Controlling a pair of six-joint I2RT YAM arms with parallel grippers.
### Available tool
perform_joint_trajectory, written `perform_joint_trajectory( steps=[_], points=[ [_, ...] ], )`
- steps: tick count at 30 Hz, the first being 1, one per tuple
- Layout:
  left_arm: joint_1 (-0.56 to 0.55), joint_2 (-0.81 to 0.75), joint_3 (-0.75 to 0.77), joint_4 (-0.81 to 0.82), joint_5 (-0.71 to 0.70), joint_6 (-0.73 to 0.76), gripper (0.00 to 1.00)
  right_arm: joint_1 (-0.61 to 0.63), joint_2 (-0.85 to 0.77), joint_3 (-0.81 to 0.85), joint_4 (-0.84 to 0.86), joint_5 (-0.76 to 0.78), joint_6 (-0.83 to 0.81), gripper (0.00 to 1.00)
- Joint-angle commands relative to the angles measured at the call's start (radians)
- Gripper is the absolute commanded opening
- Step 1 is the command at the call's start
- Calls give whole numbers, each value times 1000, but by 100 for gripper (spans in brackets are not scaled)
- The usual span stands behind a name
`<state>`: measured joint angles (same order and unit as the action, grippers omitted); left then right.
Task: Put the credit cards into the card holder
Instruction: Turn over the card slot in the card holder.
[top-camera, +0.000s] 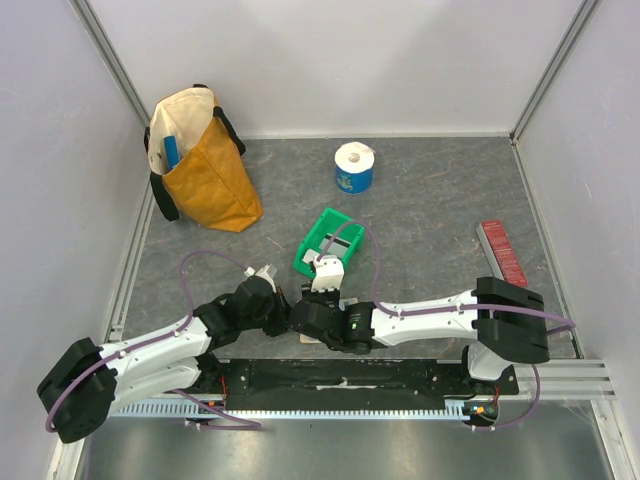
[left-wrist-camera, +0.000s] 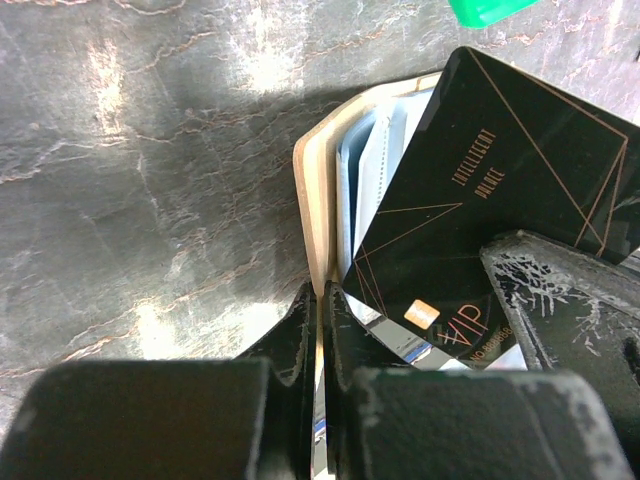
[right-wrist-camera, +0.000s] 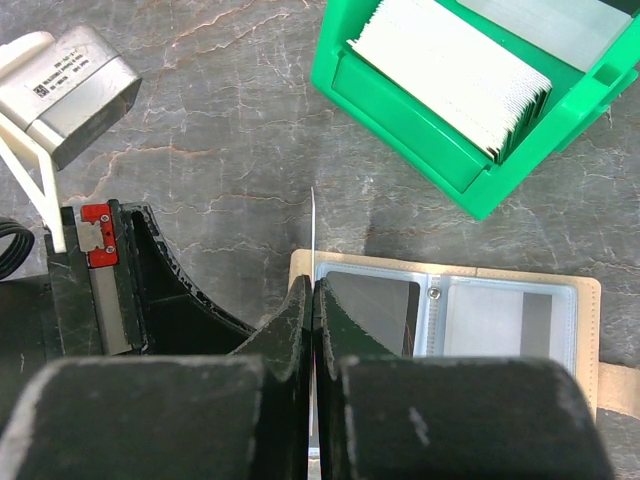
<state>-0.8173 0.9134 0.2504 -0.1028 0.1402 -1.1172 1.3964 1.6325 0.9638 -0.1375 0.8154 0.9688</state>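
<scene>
Landmark: green bin (top-camera: 303, 262), mid-table (top-camera: 430, 200). The card holder (right-wrist-camera: 500, 325) lies open just on the near side of the bin, towards the arm bases, close to it but not touching; its tan cover is flat on the table and its clear pockets face up. Both arms meet over it. The left gripper (left-wrist-camera: 320, 310) has its fingers pressed together on the tan edge of the holder's cover, at the end farther from the bin's right corner; pale blue and white leaves fan out beside that edge. The right gripper (right-wrist-camera: 313, 300) has its fingers clamped on a dark card (left-wrist-camera: 500, 170) with thin gold lines and "VIP" lettering. The card stands tilted over the holder's left end and shows only as a thin edge in the right wrist view. Cannot tell whether its lower corner has entered a pocket. Inside the bin a stack of white cards (right-wrist-camera: 450, 70) stands on edge. A yellow bag (top-camera: 205, 165) stands well to the far left of the bin, a blue-and-white roll (top-camera: 354, 167) stands behind the bin, and a red ridged strip (top-camera: 502, 253) lies well to its right.
</scene>
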Motion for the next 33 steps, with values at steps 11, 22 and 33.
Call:
perform_joint_trajectory(
  steps=[11,22,33],
  points=[
    [1,-15,0,14,-2,10,2,-14,-114,-43,-31,59,24,0],
    [1,-7,-3,17,-4,11,2,-33,-160,-108,-68,50,60,0],
    [0,21,-5,26,-4,17,2,-88,-266,-227,-88,-11,99,0]
  ],
)
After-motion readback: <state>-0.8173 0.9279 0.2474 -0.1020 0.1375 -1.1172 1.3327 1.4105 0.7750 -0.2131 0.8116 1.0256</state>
